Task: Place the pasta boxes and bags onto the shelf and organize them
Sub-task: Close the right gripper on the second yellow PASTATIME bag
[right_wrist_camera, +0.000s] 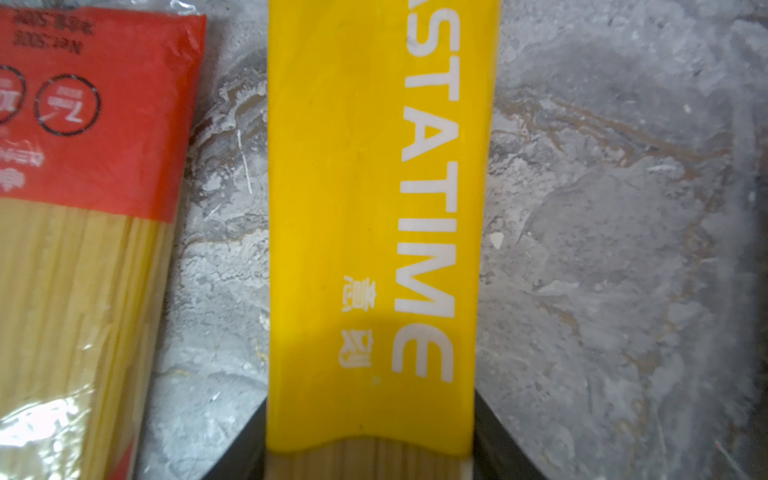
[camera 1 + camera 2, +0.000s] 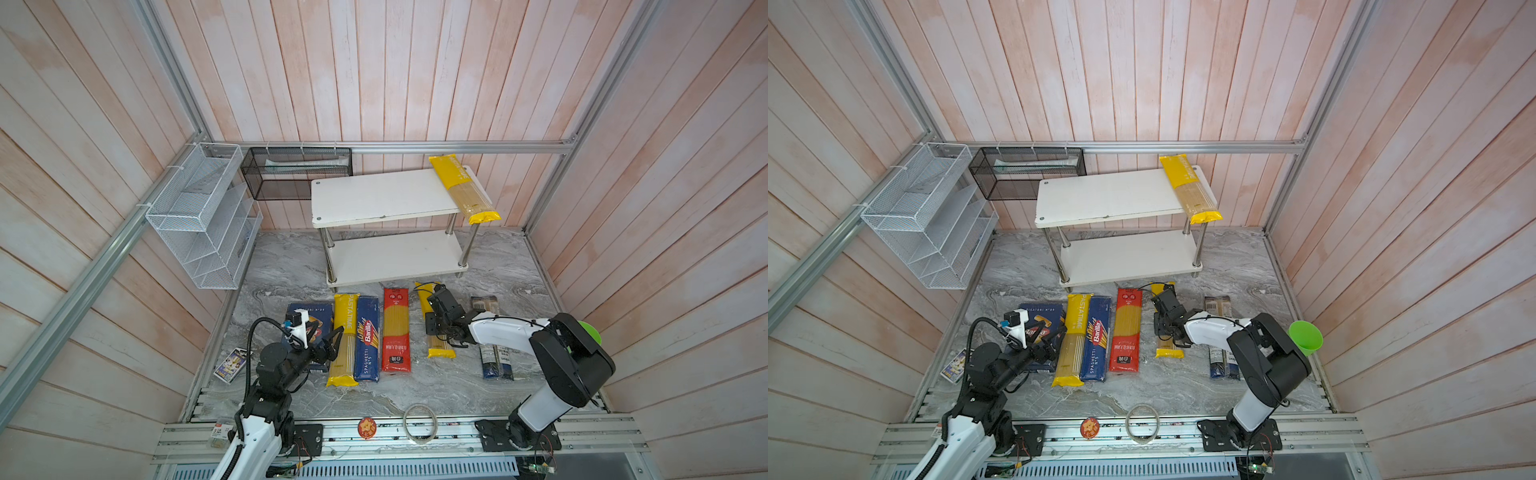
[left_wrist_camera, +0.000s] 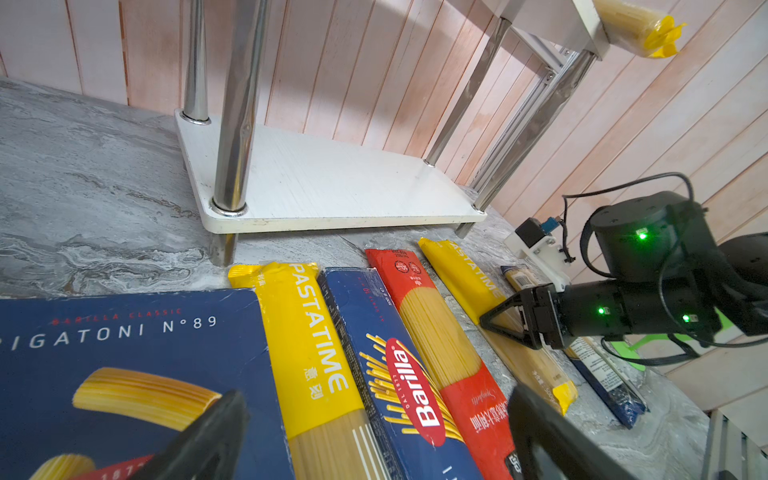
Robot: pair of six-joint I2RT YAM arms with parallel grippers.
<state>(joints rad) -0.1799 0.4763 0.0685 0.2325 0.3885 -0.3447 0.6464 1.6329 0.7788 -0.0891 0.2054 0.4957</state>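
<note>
So, desk (image 2: pixel 415 390): grey marbled top, with the shelf at its back by the plank wall.
Shelf (image 2: pixel 374 195): two white boards on chrome posts; the lower board is bare.
Rigatoni box (image 2: pixel 309 309): flat on the desk in front of the shelf, out past its left end, partly hidden by the left arm.
Spaghetti box (image 2: pixel 367 340): flat in front of the shelf's left half, one short end towards the shelf.
Red bag (image 2: pixel 395 328): in front of the shelf's middle, just beside the spaghetti box.
Left yellow bag (image 2: pixel 344 340): in front of the shelf's left end, lying between the two boxes and touching both.
Top yellow bag (image 2: pixel 463 187): slanted across the right end of the shelf's top board, its near end overhanging the front edge.
Right yellow bag (image 1: pixel 353 208): on the desk in front of the shelf's right front post.
Clear bag (image 2: pixel 494 361): out past the shelf's right end, partly under the right arm.
Left hand (image 3: pixel 378 399): fingers spread wide and holding nothing, above the rigatoni box and left yellow bag.
Right hand (image 3: pixel 496 322): pointed down, closing on both long sides of the right yellow bag, which lies flat.
</note>
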